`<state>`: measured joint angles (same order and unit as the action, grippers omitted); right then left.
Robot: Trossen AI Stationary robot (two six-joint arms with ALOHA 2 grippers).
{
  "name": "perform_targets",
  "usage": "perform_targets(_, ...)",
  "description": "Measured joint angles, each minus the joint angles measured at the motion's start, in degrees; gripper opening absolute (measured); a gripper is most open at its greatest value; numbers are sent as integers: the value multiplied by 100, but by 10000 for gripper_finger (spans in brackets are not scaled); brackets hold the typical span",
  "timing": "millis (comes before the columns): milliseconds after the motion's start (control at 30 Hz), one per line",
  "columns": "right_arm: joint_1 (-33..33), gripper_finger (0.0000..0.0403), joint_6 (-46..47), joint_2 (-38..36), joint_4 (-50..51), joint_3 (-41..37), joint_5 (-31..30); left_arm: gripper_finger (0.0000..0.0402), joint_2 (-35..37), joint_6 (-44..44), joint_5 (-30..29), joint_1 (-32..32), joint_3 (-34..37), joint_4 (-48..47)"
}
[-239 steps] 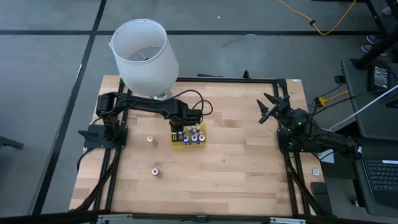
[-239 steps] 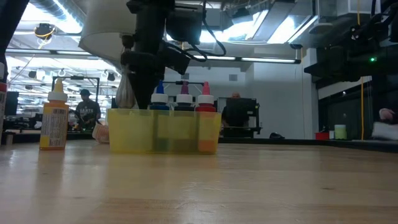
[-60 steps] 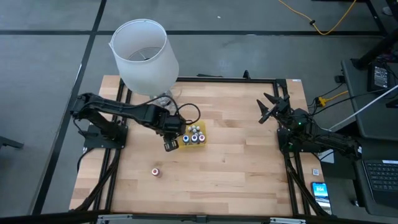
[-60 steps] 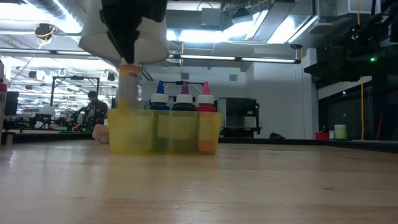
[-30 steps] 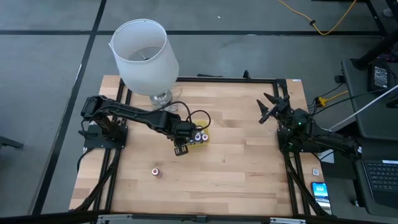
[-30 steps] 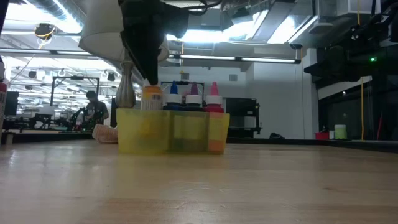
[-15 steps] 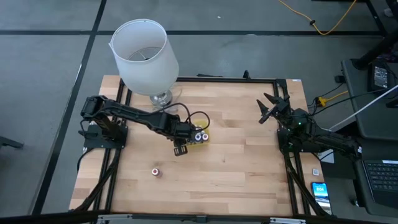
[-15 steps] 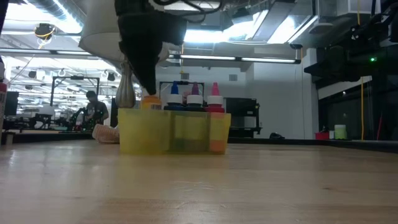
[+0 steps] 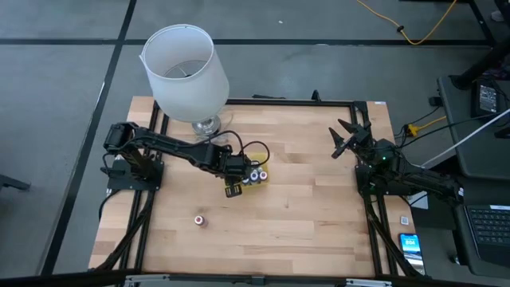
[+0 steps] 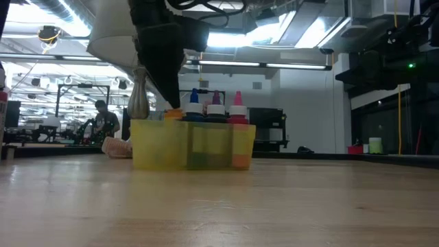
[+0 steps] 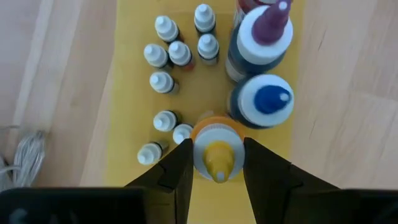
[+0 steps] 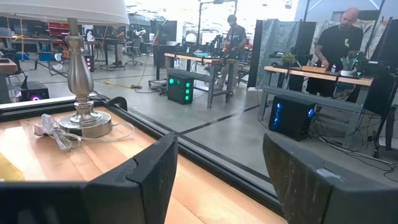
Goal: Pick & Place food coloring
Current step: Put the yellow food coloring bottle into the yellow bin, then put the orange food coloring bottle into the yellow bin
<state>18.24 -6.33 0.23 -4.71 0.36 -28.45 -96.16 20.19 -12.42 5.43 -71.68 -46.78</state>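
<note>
A yellow tray [image 9: 256, 178] near the table's middle holds several tiny white-topped food coloring bottles [image 11: 166, 84] and larger ones tipped blue [image 11: 268, 99], purple [image 11: 268, 28] and red [image 10: 238, 110]. My left gripper [image 9: 232, 182] stands over the tray's left end, shut on a bottle with an orange cap and yellow tip [image 11: 217, 134]; in the low view only its cap [image 10: 171, 114] shows above the tray wall. One more small bottle [image 9: 199, 220] lies on the table nearer the front. My right gripper [image 9: 348, 137] waits open at the table's right. My left gripper pinches the orange-capped bottle between its two fingers, one on each side of its upper end [image 11: 198, 154]. The fingers [image 11: 177, 171] come from above, pointing steeply down. The bottle stands upright with its lower part inside the tray; whether it rests on the tray floor is hidden by the tray wall.
A lamp with a big white shade [image 9: 185, 70] stands on its metal foot [image 9: 205, 124] at the table's far left, its cord [image 9: 247, 147] looping behind the tray. A black frame [image 9: 374, 231] borders the table. People work in the room beyond.
My left gripper has sunk a little over the tray's left end, still shut on the orange-capped bottle. The bottle has gone down into the tray, so that only its cap shows above the wall in the low view.
</note>
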Motion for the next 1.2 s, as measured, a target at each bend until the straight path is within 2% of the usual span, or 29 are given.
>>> perform_targets(733, 1, 236, 0, 0, 0, -1, 0, 134, 35, -149, 266, -76, 258, 109)
perform_targets(1200, 0, 236, 0, 1, 0, -1, 0, 194, 43, -225, 264, -72, 289, 207)
